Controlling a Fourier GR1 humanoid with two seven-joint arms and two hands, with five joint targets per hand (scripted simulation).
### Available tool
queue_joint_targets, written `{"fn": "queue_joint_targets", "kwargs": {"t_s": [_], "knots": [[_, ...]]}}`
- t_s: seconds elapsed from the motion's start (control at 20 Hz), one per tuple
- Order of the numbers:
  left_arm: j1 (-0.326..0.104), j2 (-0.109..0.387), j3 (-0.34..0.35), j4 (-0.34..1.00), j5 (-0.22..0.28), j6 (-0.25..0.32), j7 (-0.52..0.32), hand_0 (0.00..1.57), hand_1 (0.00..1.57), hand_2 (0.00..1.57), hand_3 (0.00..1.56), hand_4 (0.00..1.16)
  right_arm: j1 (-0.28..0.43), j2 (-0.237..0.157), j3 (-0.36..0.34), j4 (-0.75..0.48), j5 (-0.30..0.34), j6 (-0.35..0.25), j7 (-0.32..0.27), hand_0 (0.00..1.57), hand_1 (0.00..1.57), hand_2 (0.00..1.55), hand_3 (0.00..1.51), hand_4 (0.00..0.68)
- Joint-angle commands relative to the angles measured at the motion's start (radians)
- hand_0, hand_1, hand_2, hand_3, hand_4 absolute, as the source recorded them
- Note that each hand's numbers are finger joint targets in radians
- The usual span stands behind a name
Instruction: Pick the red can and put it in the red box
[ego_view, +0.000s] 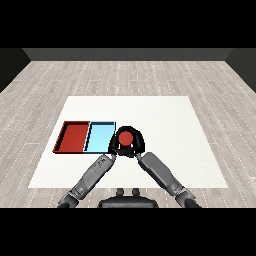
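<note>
Red can (125, 137) is held up off the white table (165, 125), just beside the light blue tray (100, 137) at its 3 o'clock edge, upright, top disc facing up. Red tray (74, 136) is touching the blue one on the far side, at 9 o'clock from the can.

Both hands crowd the can. Right hand (137, 141) wraps it from 3 o'clock, black fingers arcing over the far side, so grasping the can. Left hand (114, 145) sits against it at 8 o'clock; cannot tell whether its fingers are curled or straight.

Handling guess: small rigid cylinder, likely light, smooth wall so probably slippery, not fragile. Best hold is round the side wall at mid-height, thumb opposite fingers, keeping it upright. Top rim offers little purchase.

The can has to cross the blue tray to reach the red one; risk is clipping a tray wall or setting it down in the blue tray.
</note>
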Motion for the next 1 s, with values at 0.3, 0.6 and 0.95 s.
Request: {"fn": "queue_joint_targets", "kwargs": {"t_s": [0.3, 0.6, 0.95], "knots": [[-0.03, -0.037, -0.048, -0.004, 0.002, 0.072, 0.039, 1.57, 1.57, 1.51, 1.4, 0.87, -0.01, 0.022, -0.006, 0.026, -0.012, 0.022, -0.045, 1.52, 1.52, 1.46, 1.4, 0.544], [0.04, -0.037, -0.024, -0.037, 0.004, 0.019, -0.034, 1.57, 1.57, 1.54, 1.45, 0.96, 0.024, 0.023, -0.05, -0.079, 0.011, 0.082, 0.042, 1.47, 1.47, 1.45, 1.4, 0.532], [-0.03, -0.038, -0.022, 0.02, 0.051, 0.047, -0.031, 1.57, 1.57, 1.57, 1.49, 1.14, 0.029, 0.023, -0.043, -0.084, 0.034, 0.114, 0.03, 0.0, 0.0, 0.0, 0.0, 0.0]]}}
